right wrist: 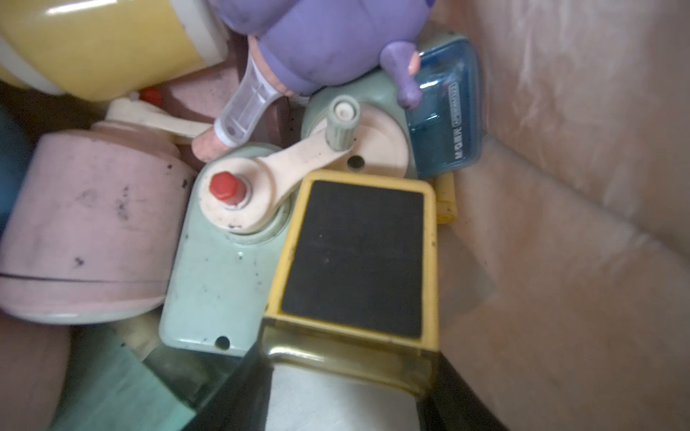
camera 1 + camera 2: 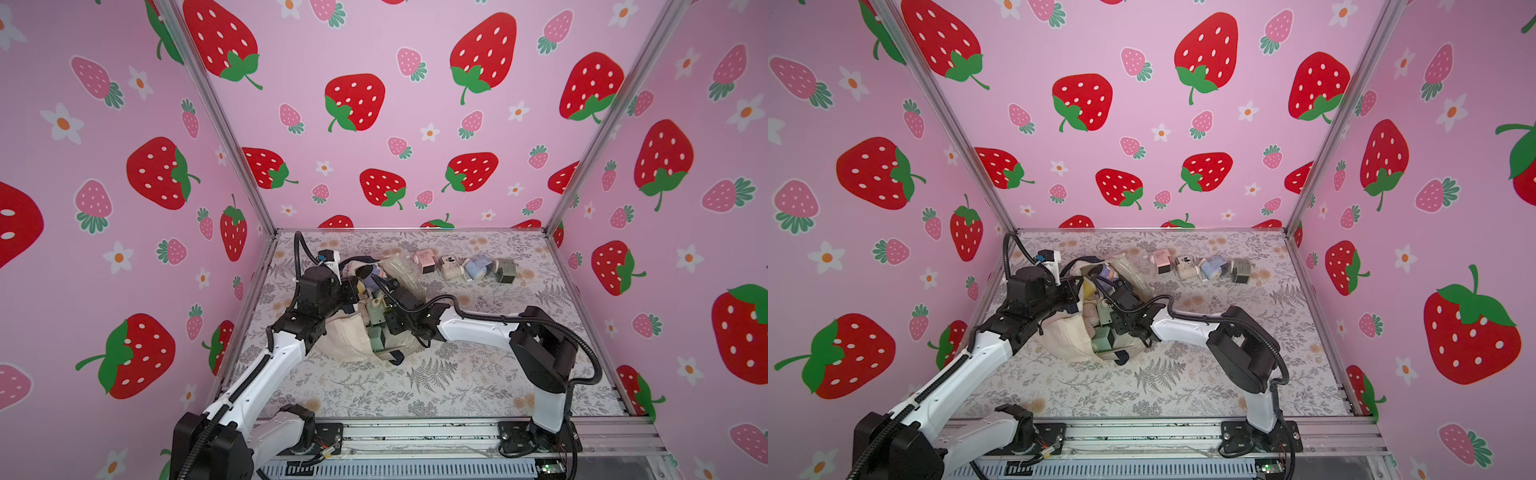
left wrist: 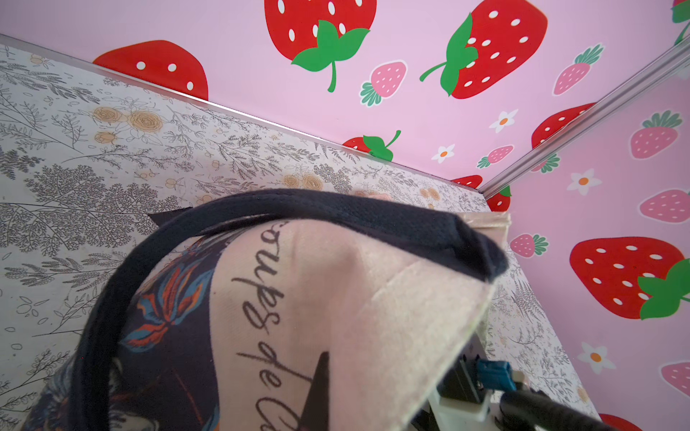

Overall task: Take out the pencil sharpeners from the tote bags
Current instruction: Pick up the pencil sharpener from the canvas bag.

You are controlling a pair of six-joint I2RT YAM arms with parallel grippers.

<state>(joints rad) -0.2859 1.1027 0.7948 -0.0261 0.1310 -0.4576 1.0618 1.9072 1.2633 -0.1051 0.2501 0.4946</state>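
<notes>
Right wrist view: right gripper (image 2: 384, 293) mostly hidden, grip unclear.
Left gripper (image 2: 354, 291) pinches the one bag (image 2: 345, 336); four sharpeners (image 2: 451, 268) lie outside.

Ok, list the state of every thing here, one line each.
Cream canvas tote bag with navy handles: lying on floral-print table, mouth open, sharpeners inside.
Left claw: shut on the tote bag.
Right claw: inside the bag, around yellow plastic sharpener; grip unclear.
Four pastel plastic sharpeners: out, on table.
</notes>
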